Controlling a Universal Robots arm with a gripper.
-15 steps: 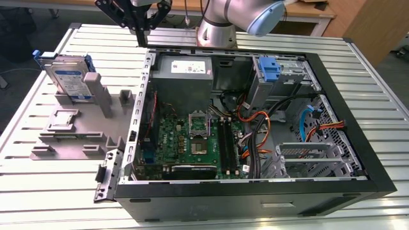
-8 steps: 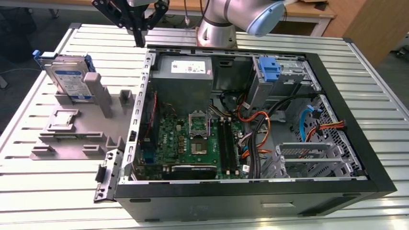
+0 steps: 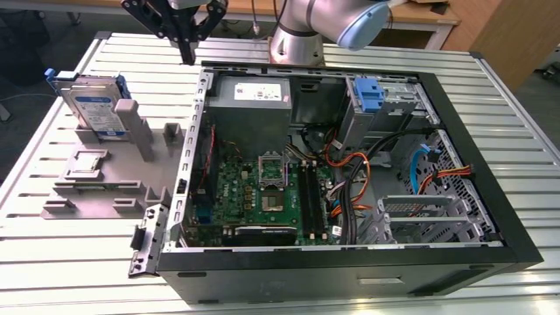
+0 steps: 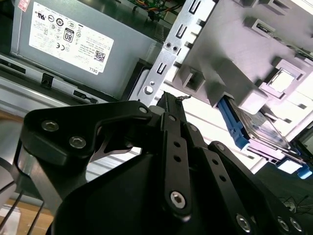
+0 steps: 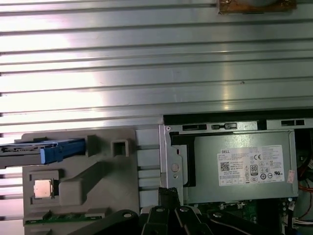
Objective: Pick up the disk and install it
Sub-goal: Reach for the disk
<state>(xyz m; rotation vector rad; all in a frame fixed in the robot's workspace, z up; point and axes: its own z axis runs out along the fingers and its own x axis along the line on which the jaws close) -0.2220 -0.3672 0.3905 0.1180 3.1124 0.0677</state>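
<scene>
Hovering just outside the computer case (image 3: 306, 279) corner, fingers (image 3: 186, 54) pinched together, empty. Disk (image 3: 94, 108) stands on edge in grey holder (image 3: 114, 190) on bench (image 3: 52, 262), beside the case.

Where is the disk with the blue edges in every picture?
Exterior view: the disk stands in the grey holder, exterior view's left of the case.
Second wrist view: the disk is tucked in the holder.
First wrist view: the disk is edge-on in the holder.
Shared landmark: grey box with white sticker.
</scene>
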